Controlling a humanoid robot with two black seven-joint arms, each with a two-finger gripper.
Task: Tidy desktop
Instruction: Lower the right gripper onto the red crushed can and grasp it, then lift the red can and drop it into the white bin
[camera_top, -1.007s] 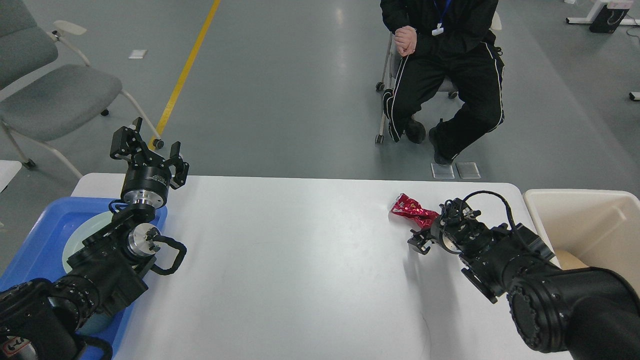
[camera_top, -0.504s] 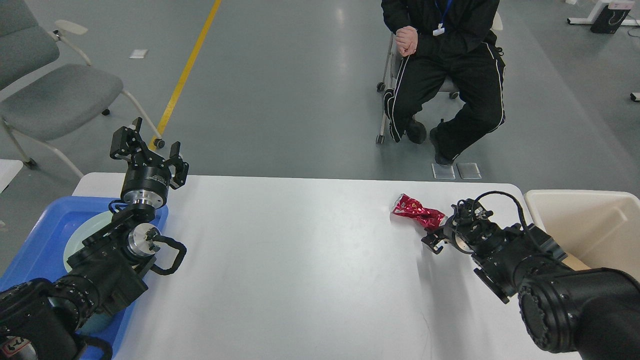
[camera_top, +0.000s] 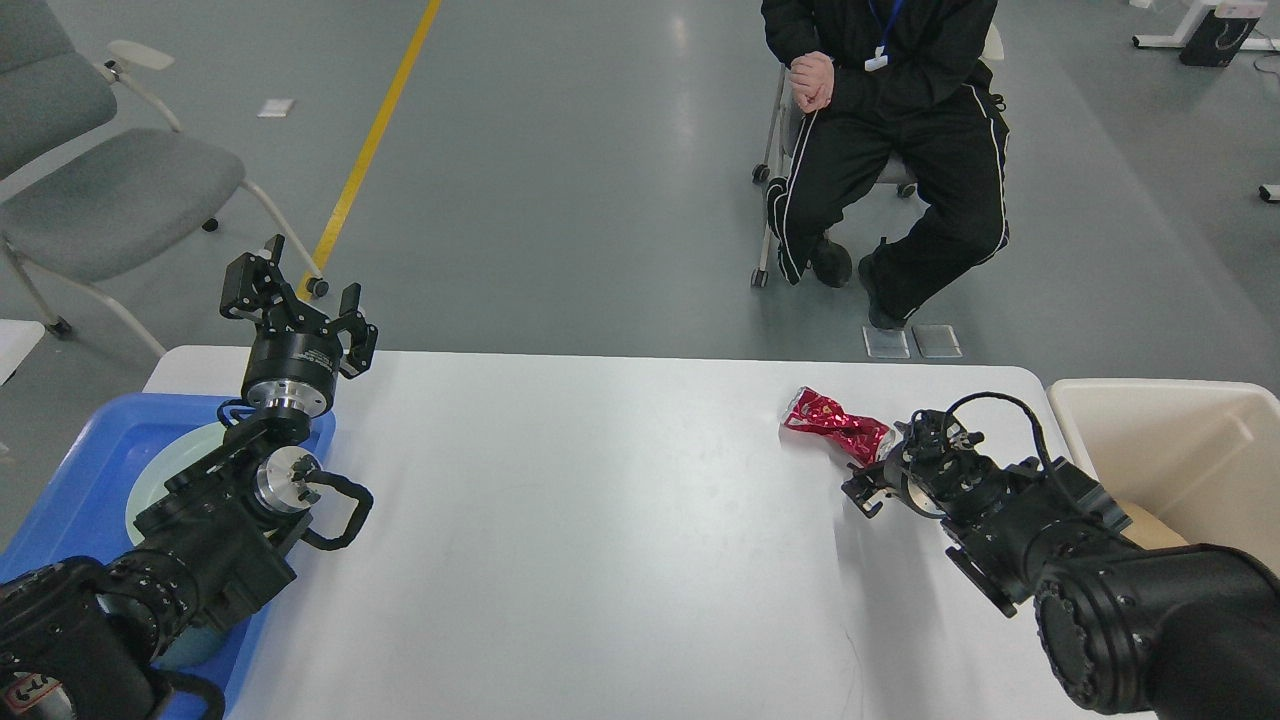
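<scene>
Grey polished floor (camera_top: 600, 180), marked by a yellow line (camera_top: 372, 140), filled the upper half of the view, where a seated person in black (camera_top: 890, 130) faced the desk and a grey chair (camera_top: 90, 190) stood at far left. Below it, the white desk (camera_top: 580, 540) with rounded corners spanned the lower half. A blue tray (camera_top: 70, 480) holding a pale plate (camera_top: 165, 470) lay at the desk's left edge, and a beige bin (camera_top: 1170, 450) stood just beside its right edge. The left gripper (camera_top: 298, 292) was raised above the desk's far left corner, its fingers spread apart and holding nothing. The right gripper (camera_top: 880, 470) was lowered near the desk's far right corner, at the near end of a crumpled red wrapper (camera_top: 830, 420); whether its fingers were apart or closed on the wrapper could not be told.
</scene>
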